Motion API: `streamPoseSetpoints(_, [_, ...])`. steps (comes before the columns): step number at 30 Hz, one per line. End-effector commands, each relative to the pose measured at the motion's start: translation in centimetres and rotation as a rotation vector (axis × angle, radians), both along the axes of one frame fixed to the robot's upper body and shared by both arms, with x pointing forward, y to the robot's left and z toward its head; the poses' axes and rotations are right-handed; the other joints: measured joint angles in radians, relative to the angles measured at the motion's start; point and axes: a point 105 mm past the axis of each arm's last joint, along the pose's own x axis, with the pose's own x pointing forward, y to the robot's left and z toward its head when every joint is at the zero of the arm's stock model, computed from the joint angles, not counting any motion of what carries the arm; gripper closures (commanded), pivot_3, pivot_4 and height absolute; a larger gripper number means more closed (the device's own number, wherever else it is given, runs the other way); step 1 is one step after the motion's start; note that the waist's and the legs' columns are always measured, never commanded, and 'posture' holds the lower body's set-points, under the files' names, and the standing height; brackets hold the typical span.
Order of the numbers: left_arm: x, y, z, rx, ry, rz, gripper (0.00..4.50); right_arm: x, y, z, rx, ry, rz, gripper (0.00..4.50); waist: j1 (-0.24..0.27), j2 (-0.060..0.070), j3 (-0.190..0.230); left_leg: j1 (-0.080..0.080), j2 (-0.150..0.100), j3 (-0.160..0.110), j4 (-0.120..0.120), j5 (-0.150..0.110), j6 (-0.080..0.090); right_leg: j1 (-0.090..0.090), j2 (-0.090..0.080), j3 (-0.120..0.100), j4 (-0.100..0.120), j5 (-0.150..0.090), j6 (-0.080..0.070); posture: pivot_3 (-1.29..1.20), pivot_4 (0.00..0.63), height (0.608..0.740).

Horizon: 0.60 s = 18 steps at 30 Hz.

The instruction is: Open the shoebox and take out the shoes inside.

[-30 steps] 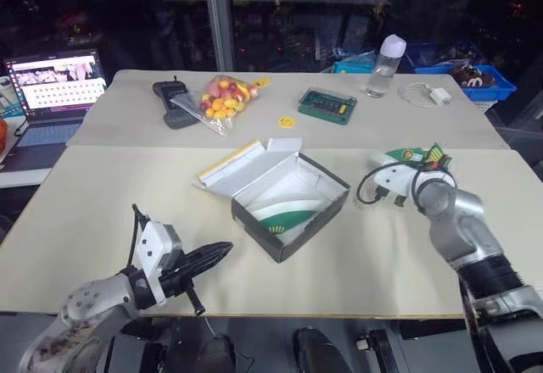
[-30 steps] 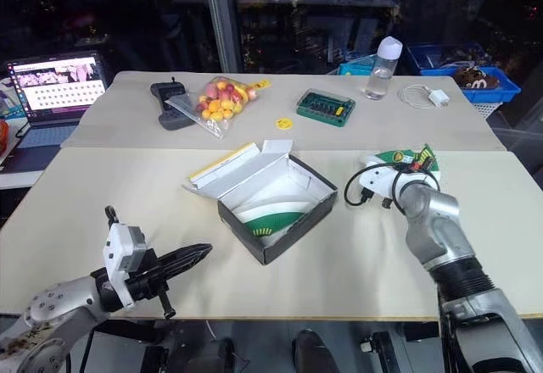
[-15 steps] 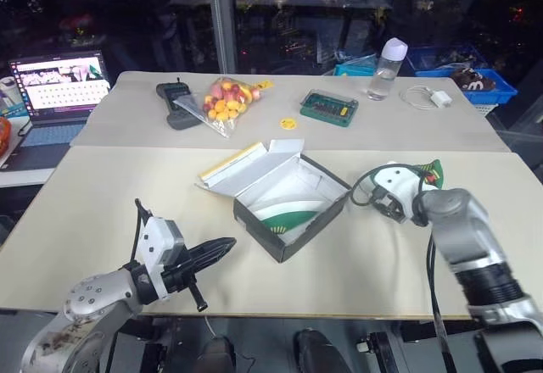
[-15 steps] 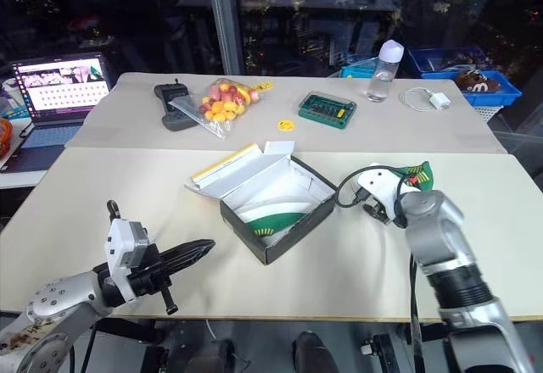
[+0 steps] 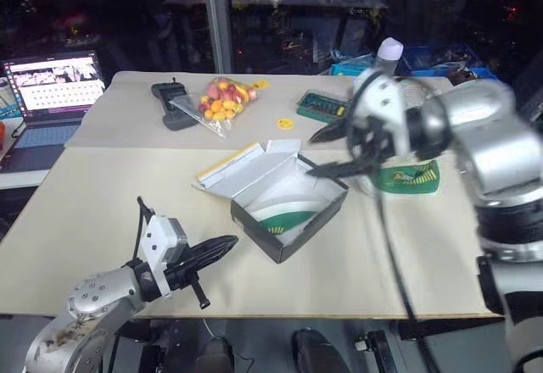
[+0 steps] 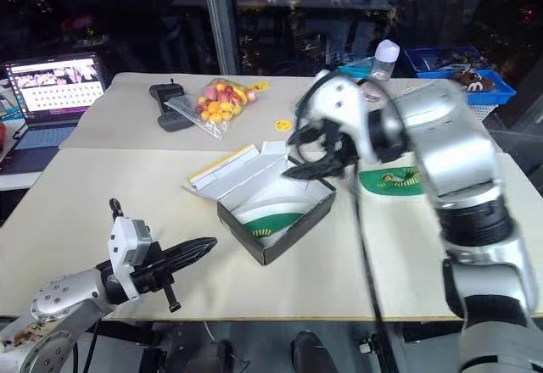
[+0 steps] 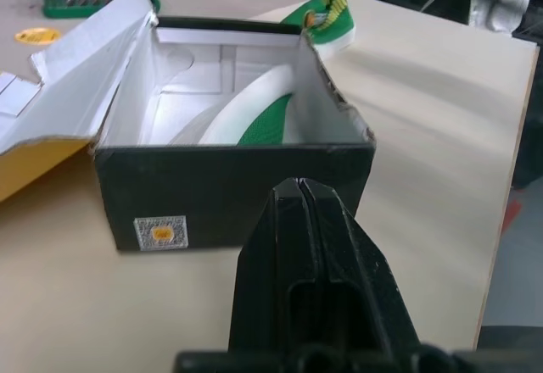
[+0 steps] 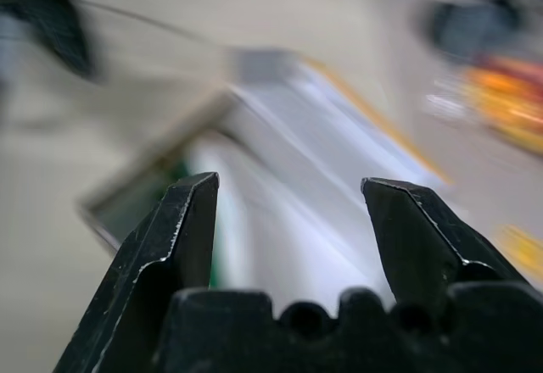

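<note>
The shoebox (image 5: 288,206) stands open on the counter (image 5: 102,212), its yellow lid (image 5: 242,165) folded back flat on the far-left side. One green shoe (image 5: 284,212) with a white sole lies inside, tilted against the white lining. The other shoe (image 5: 409,176) rests on the counter just to the right of the shoebox, already out.

The right pincer (image 5: 331,148) hangs above the far right corner of the shoebox, its fingers spread apart and empty, angled down toward the opening. The left pincer (image 5: 222,247) is held level near the front-left side of the shoebox, its fingers pressed together on nothing.

The step in hand is judged to be the reach for the second shoe. It would be done well if the open fingers were lowered inside the walls without the rim being struck, since the light cardboard could be pushed or tipped. The shoe's raised upper edge should be straddled rather than the sole, and the shoebox may need to be steadied by the left pincer while the shoe is lifted clear.
</note>
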Motion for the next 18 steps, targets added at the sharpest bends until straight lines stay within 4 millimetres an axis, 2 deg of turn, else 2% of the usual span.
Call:
streamPoseSetpoints(1, [-0.3, -0.2, 0.4, -0.004, -0.020, -0.003, 4.50, 0.3, 0.3, -1.2, -0.053, -0.022, 0.012, 1.24, 0.005, 0.000, 0.000, -0.001, 0.000, 0.000, 0.000, 0.000, 0.000, 0.000, 0.000, 0.000, 0.000, 0.000, 0.000, 0.00, 0.150, 0.712])
streamPoseSetpoints(8, [-0.5, -0.2, 0.4, -0.007, -0.015, 0.014, 4.50, 4.2, -0.7, -6.1, -0.215, -0.059, -0.106, 1.24, 0.008, 0.000, 0.000, 0.000, 0.000, 0.000, 0.001, 0.000, 0.000, -0.001, 0.000, -0.001, 0.001, 0.000, -0.001, 0.00, 0.150, 0.712])
streamPoseSetpoints(15, [-0.6, 0.0, 0.3, -0.006, -0.008, 0.027, 4.50, 5.4, -0.4, -8.8, -0.288, -0.072, -0.130, 1.24, 0.005, 0.000, 0.000, -0.001, 0.000, 0.000, 0.000, 0.000, 0.000, -0.002, 0.000, -0.001, 0.001, 0.000, -0.001, 0.00, 0.150, 0.712])
streamPoseSetpoints(18, [-0.6, 0.0, 0.3, -0.007, -0.008, 0.030, 4.50, 6.0, 0.0, -9.1, -0.278, -0.079, -0.158, 1.24, 0.005, 0.000, 0.000, -0.001, 0.000, 0.000, 0.000, 0.000, 0.000, -0.002, 0.000, -0.001, 0.001, 0.000, 0.000, 0.00, 0.150, 0.712])
